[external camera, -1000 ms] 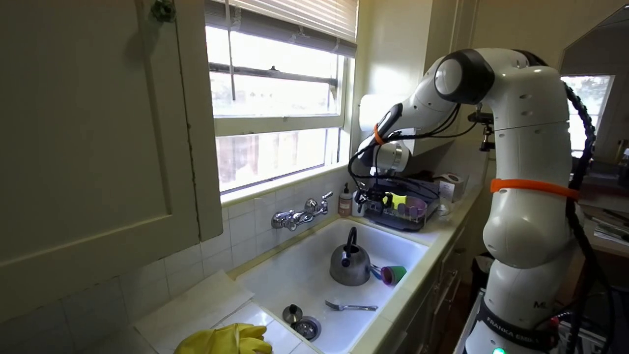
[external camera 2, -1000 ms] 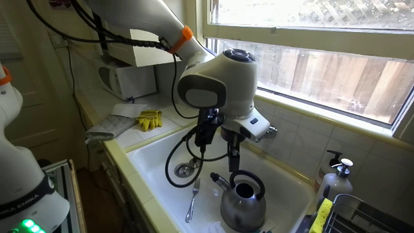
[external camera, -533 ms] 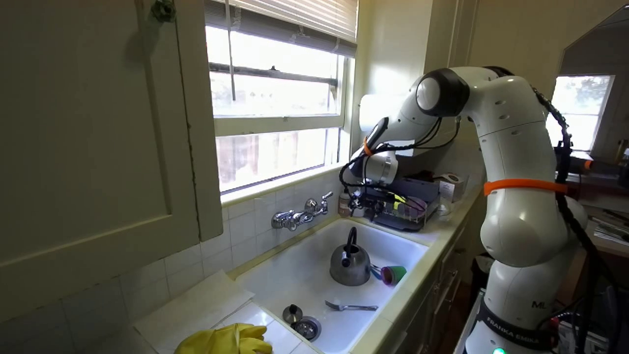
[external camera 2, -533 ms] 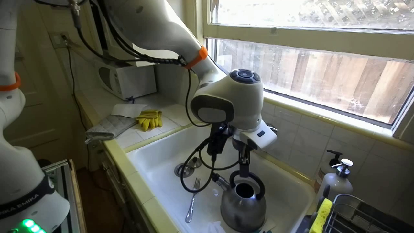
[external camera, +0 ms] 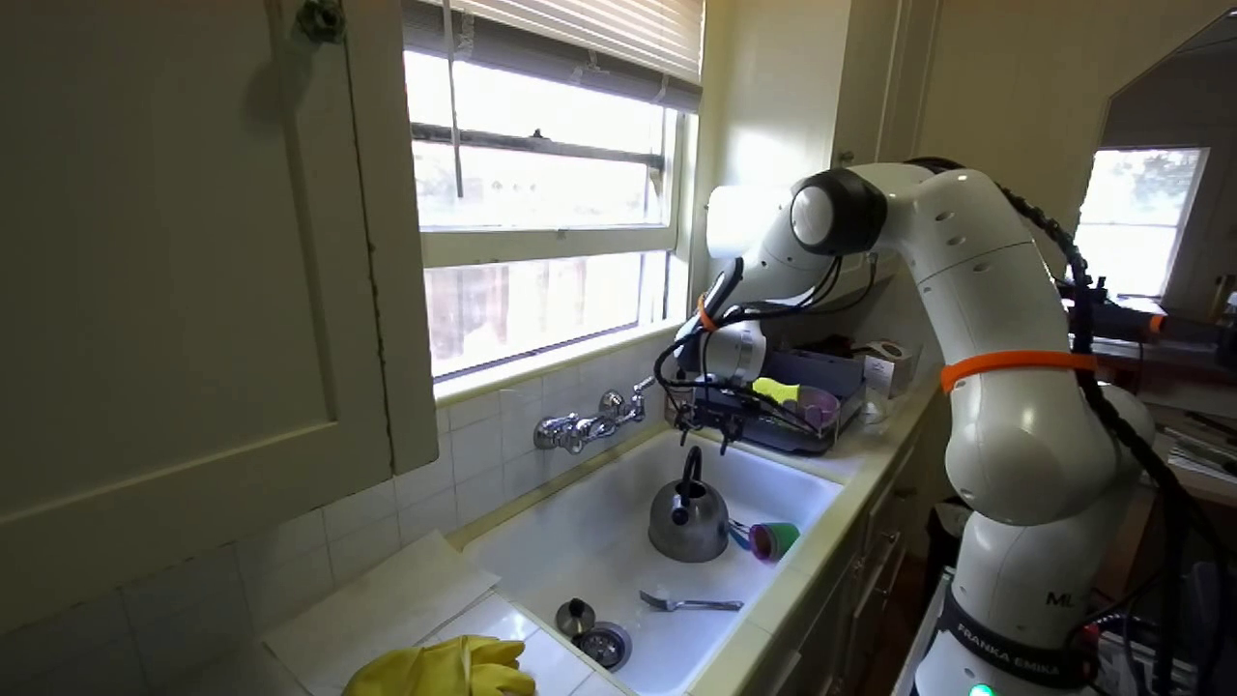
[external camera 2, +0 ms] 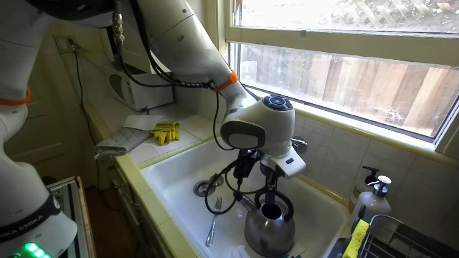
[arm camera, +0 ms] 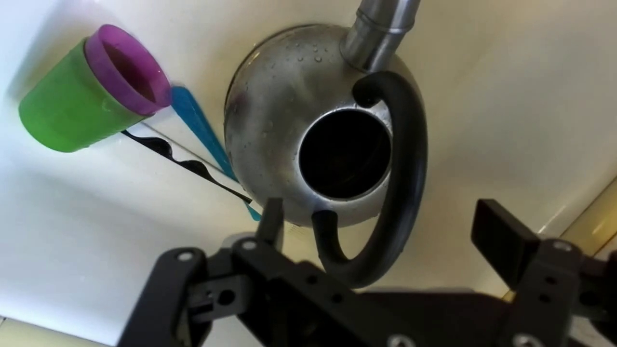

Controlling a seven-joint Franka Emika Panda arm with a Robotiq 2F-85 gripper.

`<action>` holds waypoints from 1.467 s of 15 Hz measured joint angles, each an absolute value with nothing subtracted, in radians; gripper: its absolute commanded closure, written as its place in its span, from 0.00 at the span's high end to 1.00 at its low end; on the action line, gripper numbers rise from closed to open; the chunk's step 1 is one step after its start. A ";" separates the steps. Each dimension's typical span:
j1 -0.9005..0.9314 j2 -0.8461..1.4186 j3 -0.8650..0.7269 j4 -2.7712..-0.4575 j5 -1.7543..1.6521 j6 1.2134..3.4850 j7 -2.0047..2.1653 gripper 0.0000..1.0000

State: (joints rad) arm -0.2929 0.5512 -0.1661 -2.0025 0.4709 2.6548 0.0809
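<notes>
Hovering near kettle [arm camera: 270, 120] | tool [arm camera: 381, 226] spread wide | kettle upright, 1 fork [external camera 2: 213, 225] nearby in sink [external camera 2: 172, 175]

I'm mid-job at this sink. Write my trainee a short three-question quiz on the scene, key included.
1. True or false: the fingers are closed on the handle of the kettle.
2. Multiple choice: what colour is the cup tucked inside the green cup?
A) yellow
B) purple
C) white
3. Fill in the blank: the yellow ____ lie on the counter beside the sink.

Key:
1. False; the fingers stand open and the handle is unheld.
2. B; the purple cup sits in it.
3. gloves
</notes>
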 measured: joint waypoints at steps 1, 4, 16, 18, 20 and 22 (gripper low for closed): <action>-0.295 0.551 -0.164 -2.001 0.471 2.655 0.081 1.00; -0.297 0.561 -0.162 -2.001 0.466 2.679 0.082 1.00; -0.331 0.623 -0.096 -1.961 0.469 2.726 0.082 0.04; -0.331 0.627 -0.095 -1.956 0.467 2.722 0.086 0.05; -0.331 0.629 -0.095 -1.951 0.465 2.707 0.088 0.05; -0.331 0.629 -0.095 -1.947 0.464 2.693 0.089 0.05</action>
State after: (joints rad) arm -0.3312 0.6290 -0.0953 -1.9469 0.4640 2.6935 0.0892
